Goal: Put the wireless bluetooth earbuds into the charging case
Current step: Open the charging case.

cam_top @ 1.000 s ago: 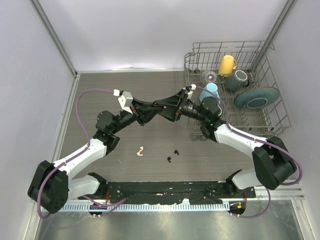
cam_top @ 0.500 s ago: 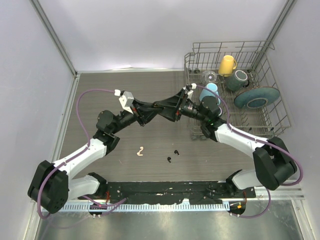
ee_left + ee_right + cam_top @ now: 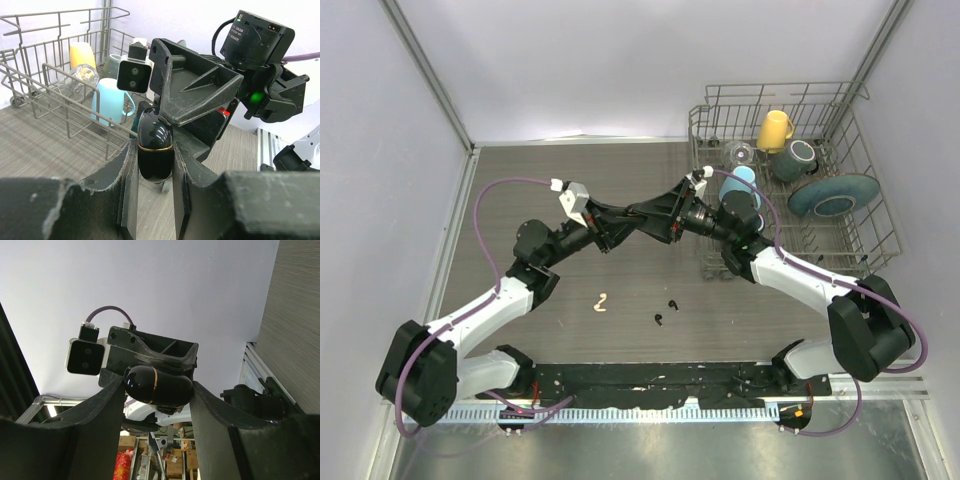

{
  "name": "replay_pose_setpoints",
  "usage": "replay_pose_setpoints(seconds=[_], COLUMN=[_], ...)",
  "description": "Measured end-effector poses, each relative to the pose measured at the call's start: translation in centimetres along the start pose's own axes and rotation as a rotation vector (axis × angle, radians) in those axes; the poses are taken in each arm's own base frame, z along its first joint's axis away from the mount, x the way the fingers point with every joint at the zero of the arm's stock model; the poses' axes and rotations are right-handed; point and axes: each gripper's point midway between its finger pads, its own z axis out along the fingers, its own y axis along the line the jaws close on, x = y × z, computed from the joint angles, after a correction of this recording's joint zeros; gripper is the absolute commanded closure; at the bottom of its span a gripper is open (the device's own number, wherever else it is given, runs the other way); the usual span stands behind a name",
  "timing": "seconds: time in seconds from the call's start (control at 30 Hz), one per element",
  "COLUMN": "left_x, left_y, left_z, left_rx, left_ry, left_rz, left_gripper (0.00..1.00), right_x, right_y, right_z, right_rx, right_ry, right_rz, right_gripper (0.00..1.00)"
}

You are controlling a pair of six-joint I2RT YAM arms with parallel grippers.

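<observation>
Top external view: nearest the arm bases, a curled cream-white earbud [image 3: 601,302] lies on the bench [image 3: 520,180], its length running near to far. Beside it, apart, a black earbud [image 3: 664,313] slants toward the far right. Above mid-bench, the left pincer [image 3: 155,152] pinches a glossy black charging case [image 3: 155,142] with a gold seam, upright between its fingers. The right pincer [image 3: 158,390] clasps it end to end. Beyond stands a dish rack [image 3: 860,240].

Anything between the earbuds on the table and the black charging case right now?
Yes: the glossy black egg-shaped charging case looks shut at its gold seam, clamped in mid-air between the left gripper and right gripper. The cream-white earbud and black earbuds lie loose on the wood-grain table below, with neither gripper free.
</observation>
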Motion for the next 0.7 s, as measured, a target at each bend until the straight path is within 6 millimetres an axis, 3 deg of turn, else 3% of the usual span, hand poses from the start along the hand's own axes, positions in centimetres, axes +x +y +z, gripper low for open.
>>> replay_pose_setpoints(seconds=[0.13, 0.17, 0.23, 0.33, 0.37, 0.47, 0.7], left_x=[0.1, 0.1, 0.1, 0.2, 0.2, 0.4, 1.1], left_y=[0.1, 0.1, 0.1, 0.1, 0.1, 0.3, 0.1], left_z=[0.0, 0.0, 0.0, 0.0, 0.0, 0.1, -0.2], left_rx=[-0.003, -0.004, -0.004, -0.007, -0.007, -0.009, 0.003], left_ry=[0.005, 0.005, 0.005, 0.004, 0.005, 0.006, -0.014], left_rz=[-0.008, -0.010, -0.014, -0.023, -0.026, -0.049, -0.071], left_gripper=[0.88, 0.97, 1.00, 1.00, 1.00, 1.00, 1.00], right_x=[-0.1, -0.1, -0.1, -0.1, -0.1, -0.2, -0.1], right_y=[-0.2, -0.2, -0.2, -0.2, -0.2, -0.4, -1.1], right_z=[0.0, 0.0, 0.0, 0.0, 0.0, 0.0, 0.0], right_rx=[0.006, 0.007, 0.007, 0.007, 0.008, 0.015, 0.035], right_ry=[-0.003, -0.003, -0.003, -0.003, -0.003, -0.006, -0.004], right_rz=[-0.002, -0.002, -0.003, -0.004, -0.004, -0.004, -0.062], right_gripper=[0.99, 0.99, 0.99, 0.86, 0.71, 0.48, 0.37])
